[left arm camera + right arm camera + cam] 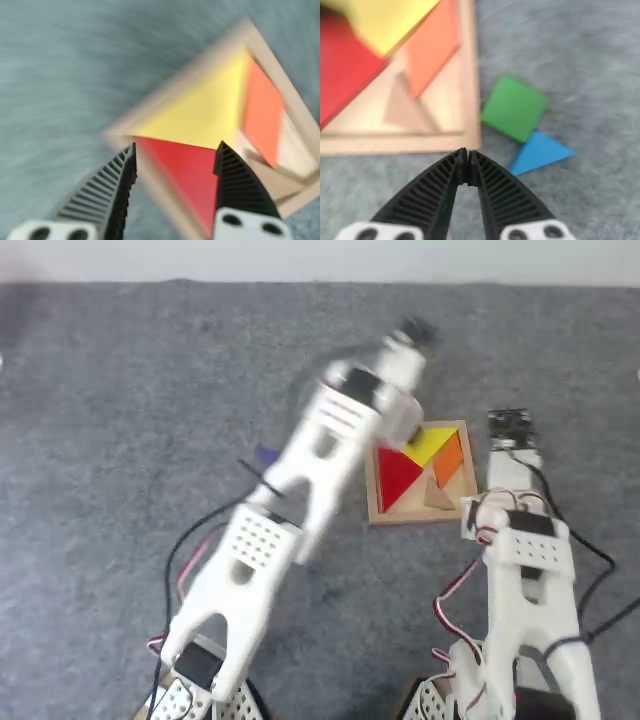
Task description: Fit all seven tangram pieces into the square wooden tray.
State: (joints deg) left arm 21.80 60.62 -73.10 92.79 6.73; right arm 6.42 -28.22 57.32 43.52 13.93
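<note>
Grey felt table (120, 440), square wooden tray (420, 516) holding red triangle (397, 478), yellow triangle (432, 445), orange parallelogram (450, 462), small tan triangle (405, 107), left gripper (177, 146) spread wide above tray, right gripper (467, 151) pinched closed, empty, green square (514, 106) and blue triangle (537, 151) just outside tray.

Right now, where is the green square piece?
In the right wrist view the green square lies on the grey cloth just outside the wooden tray, beside the blue triangle, near the right gripper.
</note>
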